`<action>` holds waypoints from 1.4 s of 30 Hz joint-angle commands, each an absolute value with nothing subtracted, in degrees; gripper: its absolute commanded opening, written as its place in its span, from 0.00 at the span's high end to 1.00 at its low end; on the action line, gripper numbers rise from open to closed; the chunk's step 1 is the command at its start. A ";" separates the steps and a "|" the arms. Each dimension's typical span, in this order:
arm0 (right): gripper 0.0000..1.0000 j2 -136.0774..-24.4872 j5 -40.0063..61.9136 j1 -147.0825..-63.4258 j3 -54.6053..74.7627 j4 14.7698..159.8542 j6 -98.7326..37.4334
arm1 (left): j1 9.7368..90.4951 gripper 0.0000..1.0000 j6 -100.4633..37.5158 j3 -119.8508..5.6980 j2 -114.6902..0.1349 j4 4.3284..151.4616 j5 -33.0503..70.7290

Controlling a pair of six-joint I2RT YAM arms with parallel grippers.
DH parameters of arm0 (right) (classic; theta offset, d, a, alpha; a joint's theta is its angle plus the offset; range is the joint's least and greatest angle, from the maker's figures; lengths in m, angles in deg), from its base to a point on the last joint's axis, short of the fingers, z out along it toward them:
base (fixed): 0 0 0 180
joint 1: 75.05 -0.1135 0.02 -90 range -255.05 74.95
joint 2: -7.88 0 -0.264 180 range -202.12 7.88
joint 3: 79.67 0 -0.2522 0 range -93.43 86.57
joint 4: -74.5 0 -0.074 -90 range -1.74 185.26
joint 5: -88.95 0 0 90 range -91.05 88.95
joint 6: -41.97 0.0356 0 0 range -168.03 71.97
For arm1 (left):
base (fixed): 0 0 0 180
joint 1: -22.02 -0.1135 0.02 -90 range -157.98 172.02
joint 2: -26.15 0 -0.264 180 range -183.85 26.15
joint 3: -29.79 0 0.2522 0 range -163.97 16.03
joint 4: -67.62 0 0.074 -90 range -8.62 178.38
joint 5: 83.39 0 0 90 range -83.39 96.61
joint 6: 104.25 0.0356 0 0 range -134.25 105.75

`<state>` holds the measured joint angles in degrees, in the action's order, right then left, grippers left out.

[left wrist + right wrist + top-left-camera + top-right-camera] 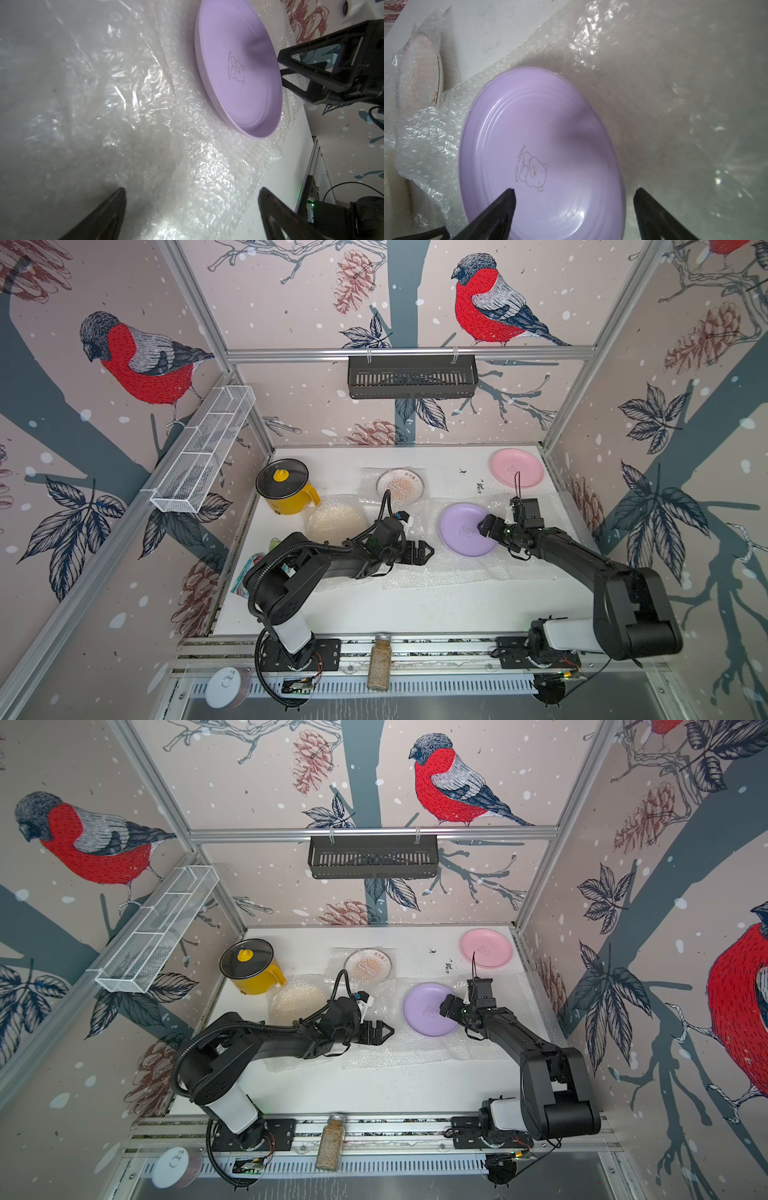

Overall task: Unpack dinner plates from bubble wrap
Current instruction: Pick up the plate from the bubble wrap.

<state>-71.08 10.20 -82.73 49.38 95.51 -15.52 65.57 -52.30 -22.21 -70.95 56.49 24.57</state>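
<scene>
**Front rail.** Small white tin lid (223,688) at the left end. Glass spice jar (379,662) lies across the rail, between the two arm bases.

**Table, left edge.** Colourful snack bags (248,570), partly hidden behind the left arm.

**Mid-table.** Bubble wrap sheet (440,574): clear, opened out flat on the white table (374,608), with crumpled edges. It extends beneath both grippers.

**Left gripper** (430,551) (192,191). Jaws spread wide with nothing between them. The tips hover low over the sheet and point toward the lilac plate, near its left rim but not touching it.

**Lilac plate** (465,531) (542,135). Unwrapped and face up on the open sheet, right of centre. A bear outline and lettering are printed in the well.

**Right gripper** (485,526) (575,192). Jaws spread wide, astride the plate's right rim. One finger is over the well and the other is outside, over the wrap. It is not clamped on the rim. Whether the tips touch the plate cannot be told.

**Cream plate** (336,520). Fully enclosed in a second bubble wrap sheet. It sits left of centre, behind the left wrist and just beside the pot.

**Yellow pot** (291,499). Rear left, with a black glass lid (281,479) that has a yellow knob.

**Sunburst plate** (401,487). Rear centre, under wrap, with the orange print showing through.

**Pink plate** (516,468). Bare on the table in the rear right corner.

**Walls.** White mesh shelf (203,448) on the left wall. Black slotted basket (411,377) on the rear rail.
</scene>
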 commanded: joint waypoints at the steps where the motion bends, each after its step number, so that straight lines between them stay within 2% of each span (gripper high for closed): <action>1: 0.14 -72.11 6.68 -83.36 48.61 94.81 -16.57 | 64.59 0.02 -52.94 -19.92 -70.73 60.74 22.53; 3: 0.19 -73.09 6.02 -83.65 48.34 94.87 -16.40 | 63.67 0.02 -53.24 -18.76 -70.16 61.06 22.34; 10: 0.55 -75.99 3.19 -85.84 47.12 95.37 -15.80 | 62.38 0.02 -52.82 -16.93 -68.83 61.89 22.02; 15: 0.76 -75.35 -2.38 -87.49 46.96 96.96 -14.02 | 62.16 0.02 -53.10 -16.36 -69.09 61.26 22.51; 19: 0.82 -75.54 -2.78 -87.49 46.76 96.96 -13.84 | 62.11 0.02 -53.55 -16.04 -69.20 60.44 22.35; 26: 0.83 -77.90 -2.36 -87.51 45.79 97.00 -13.93 | 62.10 0.02 -53.83 -15.71 -69.04 59.77 22.43; 33: 0.94 -79.55 -2.02 -87.69 45.13 97.03 -13.49 | 62.10 0.02 -53.93 -15.52 -69.06 59.47 22.34; 42: 0.98 -73.58 -1.62 -88.07 39.06 104.92 -11.33 | 62.07 0.02 -53.54 -16.03 -69.39 59.54 21.99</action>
